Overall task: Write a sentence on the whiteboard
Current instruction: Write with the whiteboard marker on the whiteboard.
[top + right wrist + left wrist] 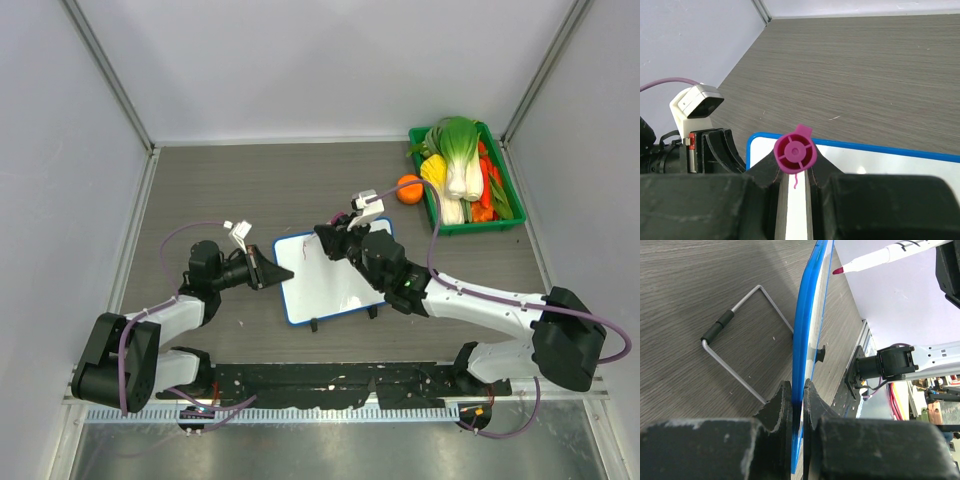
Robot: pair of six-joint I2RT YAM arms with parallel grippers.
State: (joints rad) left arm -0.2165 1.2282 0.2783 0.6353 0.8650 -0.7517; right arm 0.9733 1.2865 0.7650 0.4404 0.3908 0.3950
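Note:
The whiteboard (335, 285) stands propped on the table with its blue frame and two black feet. My left gripper (268, 272) is shut on its left edge, and in the left wrist view the blue rim (809, 330) runs between the clamped jaws of that gripper (799, 396). My right gripper (338, 243) is shut on a pink marker (795, 152), seen end-on from its magenta cap. The marker's tip (838, 271) sits close to the white face near the upper left corner. Of the sentence, only a short pink stroke (796, 183) shows.
A green bin (500, 222) of vegetables stands at the back right with an orange (408, 188) beside it. A bent wire stand (740, 335) lies behind the board. Grey walls close in left, right and far.

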